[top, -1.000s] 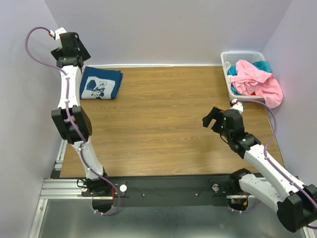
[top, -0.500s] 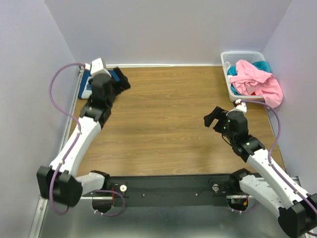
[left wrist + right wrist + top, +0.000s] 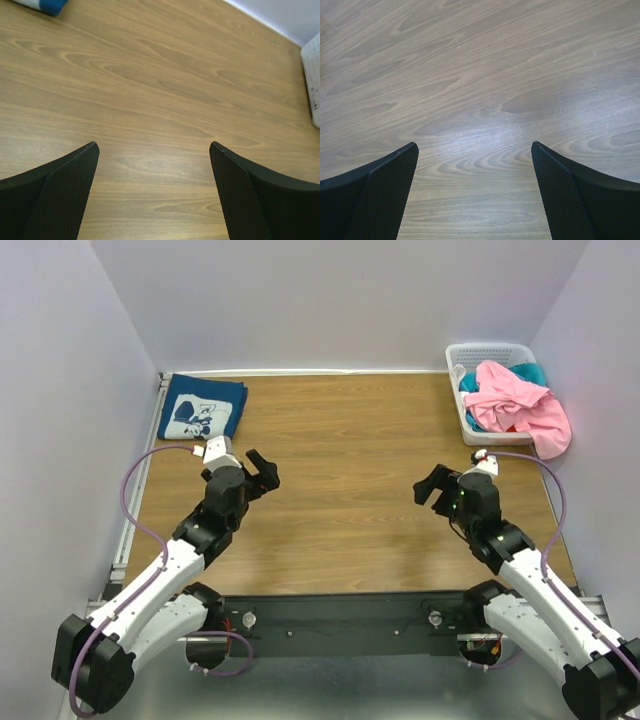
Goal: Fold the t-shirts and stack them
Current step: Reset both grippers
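Readable text: none in any view.
Folded dark navy cloth t-shirt (image 3: 204,408), far left corner of the wood-grain tabletop (image 3: 350,440): white cartoon figure printed on its top face; a picture only, no letters or numbers can be made out.
Crumpled pink cloth t-shirt (image 3: 515,402): plain as seen, no print legible.
White slatted plastic basket (image 3: 490,347): no label or brand legible.
Wrist views: wood grain, with a corner of the navy t-shirt and part of the basket in the left one, no marks to read.
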`<action>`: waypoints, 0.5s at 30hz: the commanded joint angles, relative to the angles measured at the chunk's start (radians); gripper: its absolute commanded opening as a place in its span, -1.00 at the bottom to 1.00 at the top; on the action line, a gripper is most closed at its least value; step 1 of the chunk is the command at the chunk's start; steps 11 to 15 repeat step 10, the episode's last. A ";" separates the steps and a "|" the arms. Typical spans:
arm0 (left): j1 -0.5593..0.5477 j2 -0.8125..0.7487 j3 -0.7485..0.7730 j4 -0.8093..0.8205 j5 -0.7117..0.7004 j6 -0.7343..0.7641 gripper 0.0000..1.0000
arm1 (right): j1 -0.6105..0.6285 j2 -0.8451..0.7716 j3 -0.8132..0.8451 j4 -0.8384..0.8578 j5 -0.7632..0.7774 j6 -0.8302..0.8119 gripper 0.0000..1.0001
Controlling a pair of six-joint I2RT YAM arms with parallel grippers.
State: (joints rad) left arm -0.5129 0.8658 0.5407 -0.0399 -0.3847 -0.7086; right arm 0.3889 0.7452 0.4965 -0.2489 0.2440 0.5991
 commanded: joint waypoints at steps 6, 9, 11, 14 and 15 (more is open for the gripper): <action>-0.004 -0.097 0.024 0.041 -0.102 -0.015 0.97 | -0.002 -0.021 -0.007 -0.006 0.037 -0.013 1.00; -0.004 -0.114 0.022 0.041 -0.086 -0.009 0.97 | -0.004 -0.046 -0.016 0.002 0.040 -0.013 1.00; -0.004 -0.122 0.018 0.044 -0.082 -0.009 0.97 | -0.002 -0.053 -0.016 0.003 0.035 -0.016 1.00; -0.004 -0.122 0.018 0.044 -0.082 -0.009 0.97 | -0.002 -0.053 -0.016 0.003 0.035 -0.016 1.00; -0.004 -0.122 0.018 0.044 -0.082 -0.009 0.97 | -0.002 -0.053 -0.016 0.003 0.035 -0.016 1.00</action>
